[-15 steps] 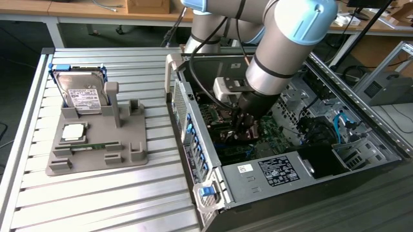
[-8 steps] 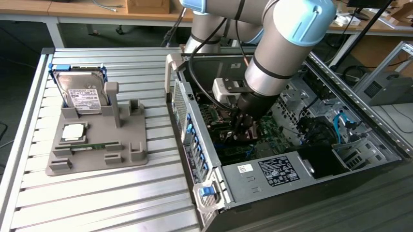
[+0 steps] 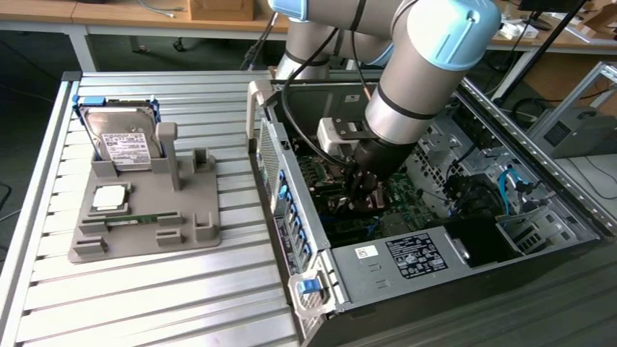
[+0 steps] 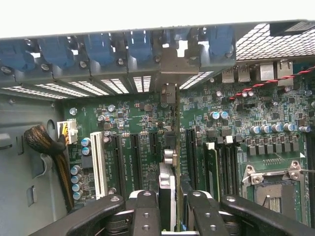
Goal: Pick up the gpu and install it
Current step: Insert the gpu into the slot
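Green board [image 4: 147, 123] fills the computer case [image 3: 540, 238]. The gripper [image 4: 172, 209] pinches the gpu [image 4: 169, 147] on edge, just above a slot. If it tilts or misses the slot, it may jam or bend against the back wall.

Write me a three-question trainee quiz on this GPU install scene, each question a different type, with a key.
1. True or false: the tool is shut on the gpu, holding it edge-on above the motherboard.
2. Multiple choice: in the exterior view, where is the hard drive? A) inside the computer case B) standing in the grey fixture C) in the tool
3. Fill in: the arm reaches down into the open ____.

Key: 1 true; 2 B; 3 computer case
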